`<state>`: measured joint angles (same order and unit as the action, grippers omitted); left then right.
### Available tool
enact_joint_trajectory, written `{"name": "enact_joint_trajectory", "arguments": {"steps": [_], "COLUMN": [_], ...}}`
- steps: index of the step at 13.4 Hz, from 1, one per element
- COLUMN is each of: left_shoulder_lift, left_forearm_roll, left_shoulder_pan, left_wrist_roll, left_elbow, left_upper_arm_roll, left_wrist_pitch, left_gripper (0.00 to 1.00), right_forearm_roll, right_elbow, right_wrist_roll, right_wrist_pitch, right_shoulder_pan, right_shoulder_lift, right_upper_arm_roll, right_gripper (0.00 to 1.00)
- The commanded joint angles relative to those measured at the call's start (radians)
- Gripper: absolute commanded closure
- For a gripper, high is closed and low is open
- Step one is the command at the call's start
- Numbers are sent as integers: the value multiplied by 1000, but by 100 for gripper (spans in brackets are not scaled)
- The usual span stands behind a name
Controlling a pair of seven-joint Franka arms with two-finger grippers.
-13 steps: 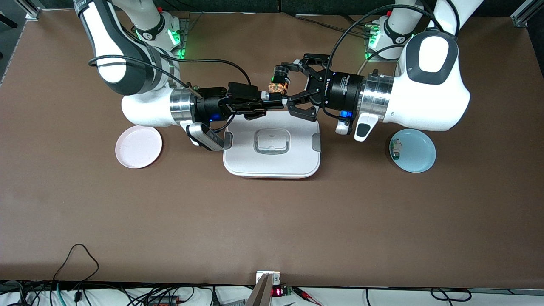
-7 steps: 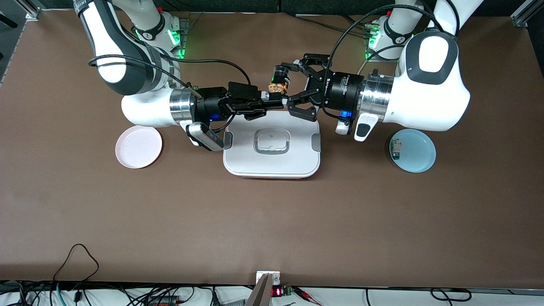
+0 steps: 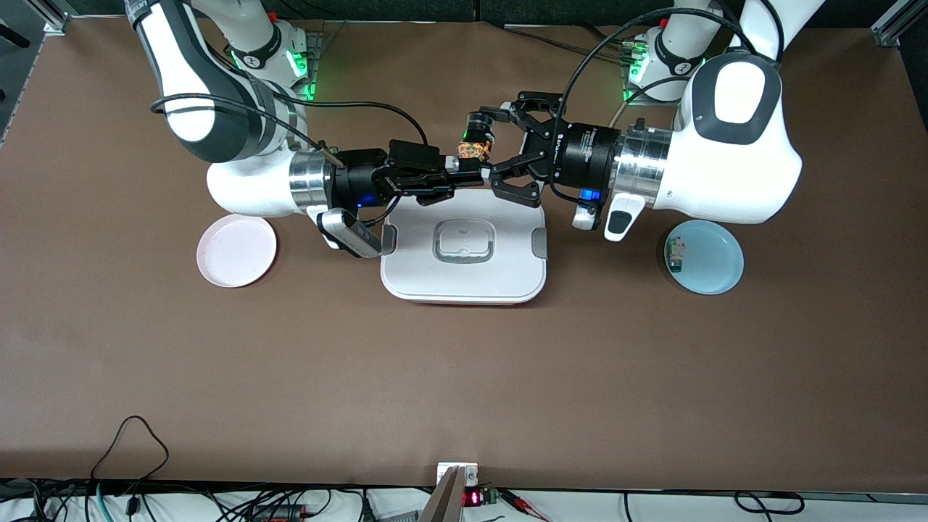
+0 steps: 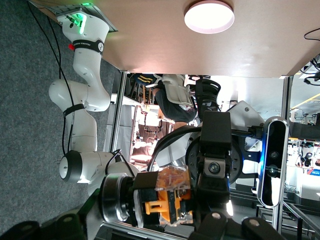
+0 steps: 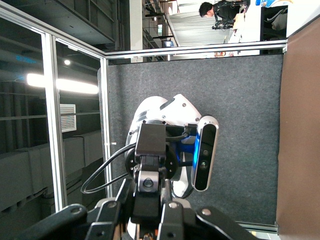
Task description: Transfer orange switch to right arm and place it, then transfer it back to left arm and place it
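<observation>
The orange switch [image 3: 471,151] hangs in the air above the box's [image 3: 464,279] rim on the robots' side. My right gripper [image 3: 467,169] is shut on its orange end. My left gripper [image 3: 491,152] faces it, its jaws spread wide, one on each side of the switch. In the left wrist view the switch [image 4: 170,197] shows a clear orange cap, a black body and a round silver-black end. The box is a white container with grey latches and a recessed handle, lying on the table under both hands. The right wrist view shows only gripper bodies, with the switch hidden.
A pink plate [image 3: 236,250] lies toward the right arm's end of the table. A blue plate [image 3: 714,261] toward the left arm's end holds a small white-and-green component [image 3: 676,254]. Loose cables run along the table's edge nearest the front camera.
</observation>
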<state>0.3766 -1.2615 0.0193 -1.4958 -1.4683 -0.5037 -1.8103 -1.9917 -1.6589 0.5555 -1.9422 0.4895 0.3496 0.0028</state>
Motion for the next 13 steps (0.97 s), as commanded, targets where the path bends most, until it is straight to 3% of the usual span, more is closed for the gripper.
{"name": "enact_joint_trajectory", "arguments": {"steps": [1,13], "left_shoulder_lift": [-2,-2], "left_forearm_roll": [-26,-26], "left_shoulder_pan": [-1,1], "left_wrist_roll": [0,0], "left_elbow": [13,13], "left_upper_arm_roll": [-3,-3], "left_wrist_pitch": [-1,-1], "left_gripper": [97,97], "right_forearm_roll": [-13,-15], "right_elbow": [-1,1], "right_wrist_roll": [27,27], "right_wrist_pitch": [0,0], "right_shoulder_pan": [-6,11], "right_shoulder_lift": [12,34], "right_upper_arm_roll": [-3,-3], "right_gripper": [73,73]}}
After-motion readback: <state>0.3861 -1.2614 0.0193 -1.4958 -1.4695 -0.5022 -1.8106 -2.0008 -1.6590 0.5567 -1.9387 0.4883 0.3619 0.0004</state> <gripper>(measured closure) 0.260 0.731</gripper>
